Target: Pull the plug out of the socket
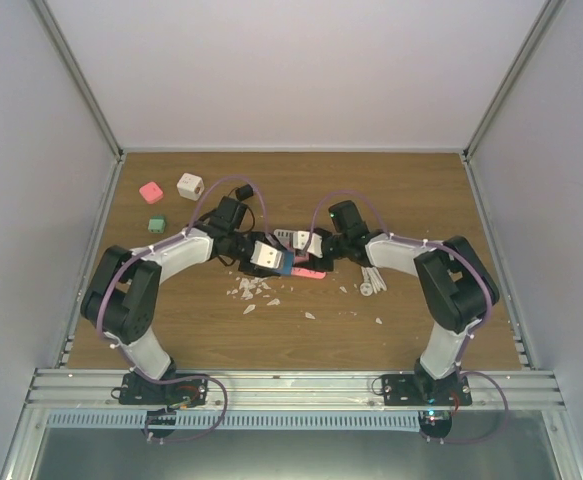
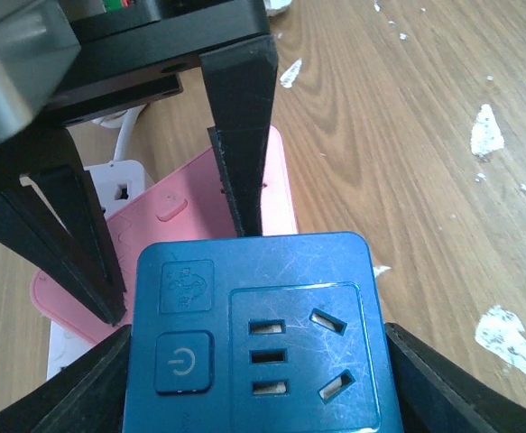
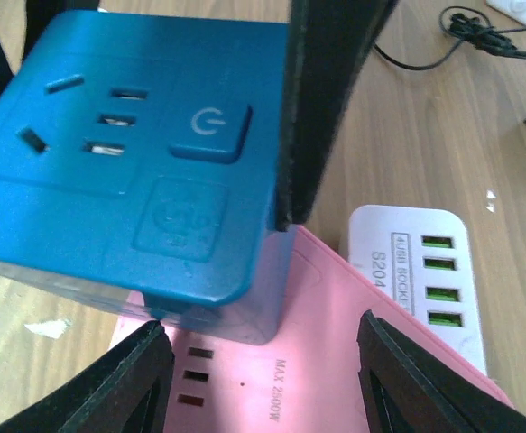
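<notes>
A blue cube plug (image 2: 253, 334) with a power button sits on a pink socket strip (image 2: 181, 203) at the table's middle. My left gripper (image 2: 253, 379) is shut on the blue plug, one finger on each side. In the top view the left gripper (image 1: 269, 258) and the right gripper (image 1: 316, 250) meet over the plug (image 1: 285, 263) and the socket (image 1: 311, 272). My right gripper (image 3: 263, 379) is open, its fingers (image 3: 141, 379) spread over the top of the pink socket (image 3: 335, 352) just beside the plug (image 3: 127, 153). The plug's base still touches the socket.
A white USB strip (image 3: 425, 262) lies against the pink socket. White scraps (image 1: 251, 290) litter the wood in front. A pink block (image 1: 151, 191), a green block (image 1: 156, 224) and a white cube (image 1: 190, 186) sit at the far left, and a white plug (image 1: 371, 280) at the right.
</notes>
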`<state>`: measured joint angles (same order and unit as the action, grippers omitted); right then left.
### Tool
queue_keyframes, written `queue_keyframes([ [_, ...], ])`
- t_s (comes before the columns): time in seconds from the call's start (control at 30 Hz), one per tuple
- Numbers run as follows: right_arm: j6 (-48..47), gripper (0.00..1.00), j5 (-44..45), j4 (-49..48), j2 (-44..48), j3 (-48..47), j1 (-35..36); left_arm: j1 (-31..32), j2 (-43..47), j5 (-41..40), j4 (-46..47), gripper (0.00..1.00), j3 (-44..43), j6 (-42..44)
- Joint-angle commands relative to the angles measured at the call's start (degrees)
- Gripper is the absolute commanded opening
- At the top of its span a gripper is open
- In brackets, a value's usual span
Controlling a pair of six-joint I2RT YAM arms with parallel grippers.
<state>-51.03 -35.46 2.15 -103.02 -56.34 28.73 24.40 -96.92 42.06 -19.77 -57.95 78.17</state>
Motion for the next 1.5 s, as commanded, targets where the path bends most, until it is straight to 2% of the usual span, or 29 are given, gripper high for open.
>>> queue_keyframes([
  [0.0, 5.87, 0.58, -1.27, -4.43, 1.14, 1.64, 2.43, -0.98, 3.06, 3.81, -3.49, 0.42, 1.83, 1.53],
  [0.33, 5.94, 0.59, -1.0, -7.58, -2.08, 3.89, 2.95, -1.63, 6.07, 2.75, 0.42, 0.43, 5.7, -0.63],
  [0.63, 4.63, 0.57, 0.65, -6.21, -3.79, 3.36, 4.61, -2.07, 5.87, 3.08, 2.25, 0.42, 5.44, -4.02],
  [0.87, 4.54, 0.58, 2.66, -7.51, -5.65, 2.49, 4.75, -5.74, 7.32, 1.45, 1.16, 0.39, 7.38, -1.22],
  [1.03, 5.2, 0.57, 2.76, -7.19, -7.38, 1.02, 4.74, -5.93, 8.69, 1.07, 1.85, 0.39, 9.78, 1.62],
  [1.47, 5.34, 0.57, 2.7, -4.05, -9.75, -1.36, 5.08, -6.41, 8.52, 8.75, 2.38, 0.39, 6.6, -9.52],
])
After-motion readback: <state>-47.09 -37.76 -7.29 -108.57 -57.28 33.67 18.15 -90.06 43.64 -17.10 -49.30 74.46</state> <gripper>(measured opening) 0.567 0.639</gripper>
